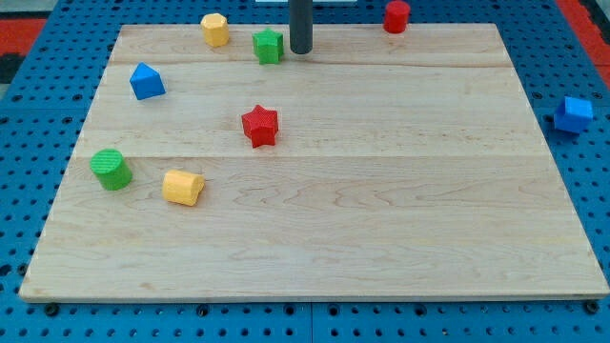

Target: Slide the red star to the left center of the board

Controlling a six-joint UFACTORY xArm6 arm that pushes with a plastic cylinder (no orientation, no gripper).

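Arm: one straight dark rod, upright, entering from the top edge of the frame, slightly left of centre. My tip (pixel 301 52): lower end of rod, upper centre of frame, at surface level.

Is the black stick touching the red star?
Apart. The camera view shows my tip near the view's top, beside the green star, with bare board between it and the red star.

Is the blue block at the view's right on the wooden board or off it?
Off. The blue block sits on the blue pegboard, apart from the wooden board's right edge.
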